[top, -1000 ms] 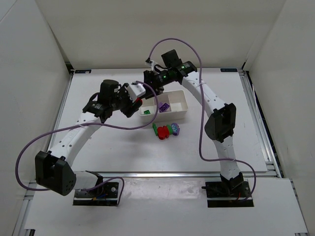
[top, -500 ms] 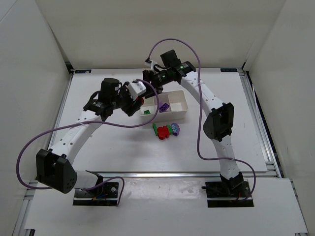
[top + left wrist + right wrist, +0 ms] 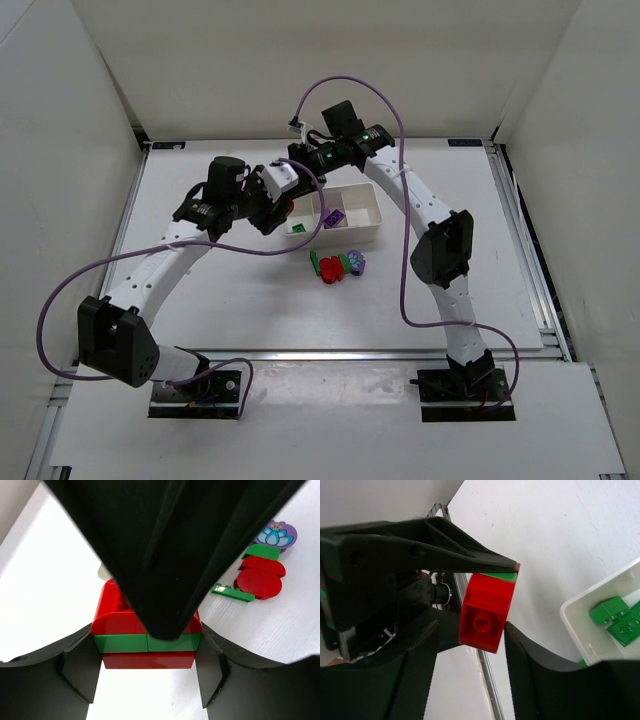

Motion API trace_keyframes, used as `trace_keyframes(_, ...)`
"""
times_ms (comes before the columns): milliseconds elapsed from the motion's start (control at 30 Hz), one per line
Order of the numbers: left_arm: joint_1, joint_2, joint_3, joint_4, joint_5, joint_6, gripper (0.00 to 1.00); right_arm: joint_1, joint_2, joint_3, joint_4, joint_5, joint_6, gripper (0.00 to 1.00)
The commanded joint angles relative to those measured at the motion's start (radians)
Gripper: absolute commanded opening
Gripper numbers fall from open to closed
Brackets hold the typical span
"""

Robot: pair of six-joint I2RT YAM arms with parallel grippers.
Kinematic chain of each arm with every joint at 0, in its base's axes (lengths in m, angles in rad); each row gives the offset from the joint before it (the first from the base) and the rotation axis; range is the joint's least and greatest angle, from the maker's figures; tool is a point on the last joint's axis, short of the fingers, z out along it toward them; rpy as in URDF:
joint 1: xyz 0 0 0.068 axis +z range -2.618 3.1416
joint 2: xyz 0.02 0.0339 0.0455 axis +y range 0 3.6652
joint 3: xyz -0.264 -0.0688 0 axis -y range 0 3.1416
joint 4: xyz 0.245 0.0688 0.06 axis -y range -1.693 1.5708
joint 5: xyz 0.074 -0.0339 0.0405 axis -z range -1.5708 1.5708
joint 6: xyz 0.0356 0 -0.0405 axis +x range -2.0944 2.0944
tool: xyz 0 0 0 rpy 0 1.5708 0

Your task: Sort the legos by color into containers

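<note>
My left gripper (image 3: 147, 675) is shut on a red-green-red lego stack (image 3: 147, 645), held in the air left of the white tray (image 3: 378, 232). From above, my right gripper (image 3: 470, 645) straddles the stack's top red brick (image 3: 485, 615). One finger touches that brick and the other stands a little off it. In the top view the stack (image 3: 287, 208) shows red between the two grippers. The tray holds a purple brick (image 3: 333, 217) and green bricks (image 3: 615, 617). Loose red, green and purple legos (image 3: 338, 265) lie in front of the tray.
The right gripper's black body (image 3: 170, 555) fills the upper part of the left wrist view. Purple cables loop over both arms. White walls close the table in at the back and sides, and a metal rail (image 3: 487, 690) runs along the edge.
The right gripper's jaws have narrowed around the top red brick. Both arms have shifted only slightly; the left gripper still holds the stack.
</note>
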Motion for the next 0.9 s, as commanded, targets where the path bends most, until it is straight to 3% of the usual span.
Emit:
trace_keyframes(0, -0.005, -0.003, 0.048, 0.037, 0.023, -0.016, 0.10, 0.005, 0.013, 0.014, -0.005, -0.042, -0.020, 0.57)
trace_keyframes(300, -0.016, -0.015, 0.040, 0.040, 0.029, -0.028, 0.10, 0.005, 0.041, 0.014, -0.003, -0.054, -0.005, 0.52)
trace_keyframes(333, -0.019, -0.018, 0.041, 0.037, 0.029, -0.028, 0.10, 0.005, 0.041, 0.014, 0.003, -0.057, -0.004, 0.48)
trace_keyframes(467, -0.025, -0.024, 0.037, 0.037, 0.012, -0.031, 0.10, 0.005, 0.038, 0.009, 0.009, -0.054, -0.002, 0.07)
trace_keyframes(567, -0.029, -0.021, 0.037, 0.037, -0.017, -0.043, 0.12, 0.002, 0.027, -0.005, 0.021, -0.051, -0.004, 0.00)
trace_keyframes(600, -0.032, -0.017, 0.037, 0.034, -0.029, -0.059, 0.18, 0.002, 0.024, -0.006, 0.023, -0.051, -0.005, 0.00)
trace_keyframes(633, -0.033, -0.015, 0.041, 0.022, -0.045, -0.065, 0.39, 0.002, 0.018, -0.009, 0.027, -0.048, -0.005, 0.00)
trace_keyframes(667, -0.033, -0.011, 0.043, 0.017, -0.051, -0.074, 0.48, -0.001, 0.015, -0.011, 0.030, -0.046, -0.002, 0.00)
trace_keyframes(700, -0.033, -0.008, 0.047, 0.006, -0.051, -0.095, 0.63, -0.004, 0.008, -0.009, 0.035, -0.050, 0.006, 0.00)
trace_keyframes(800, -0.033, -0.009, 0.043, -0.011, -0.069, -0.157, 0.80, -0.023, -0.001, -0.011, 0.053, -0.053, 0.021, 0.00)
trace_keyframes(867, -0.033, -0.018, 0.041, -0.034, -0.072, -0.189, 0.82, -0.041, -0.010, -0.011, 0.067, -0.053, 0.036, 0.00)
